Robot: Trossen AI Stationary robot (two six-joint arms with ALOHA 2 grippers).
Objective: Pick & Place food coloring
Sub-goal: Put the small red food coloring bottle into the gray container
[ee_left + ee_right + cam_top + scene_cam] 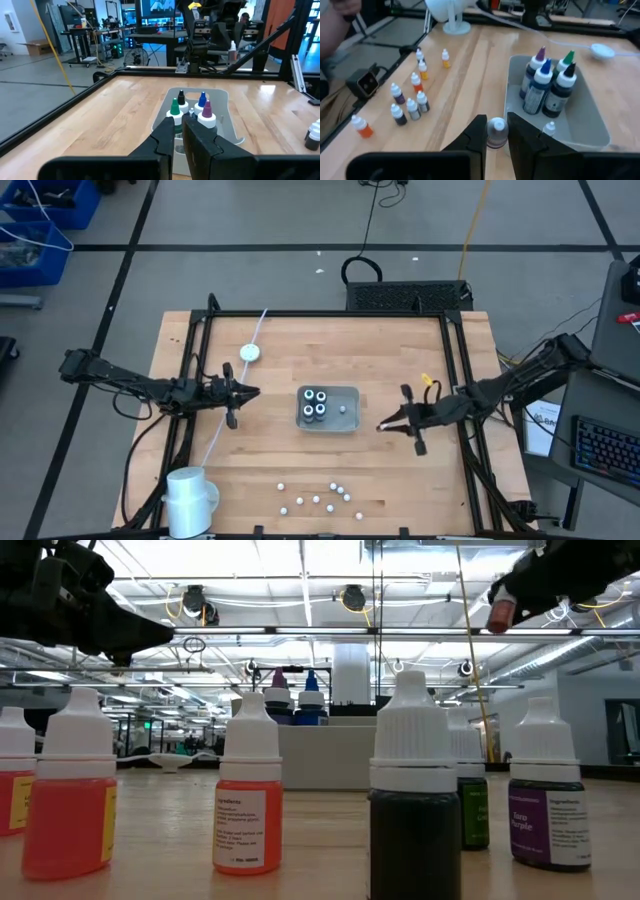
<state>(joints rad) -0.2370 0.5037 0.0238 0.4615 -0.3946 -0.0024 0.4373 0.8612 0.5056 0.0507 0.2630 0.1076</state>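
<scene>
A white cylindrical lamp-like device stands at the near left corner of the pale wooden table (280, 450). The left gripper (250, 392) hangs over the table's left half, its fingers pressed together and holding nothing. A round white disc (250, 352) on a white cable lies beyond it, toward the far edge. A rectangular grey tray (345, 423) sits at the table's centre. Four small dark food-colouring bottles (316, 402) with purple, blue, green and black pointed caps stand clustered in the tray's left half; a fifth tiny bottle (548, 128) sits in its right half. More small dropper bottles (322, 497) are scattered along the near edge. The right gripper (496, 134) hangs just right of the tray, pinching one small white-capped bottle (496, 131) between its fingers.
</scene>
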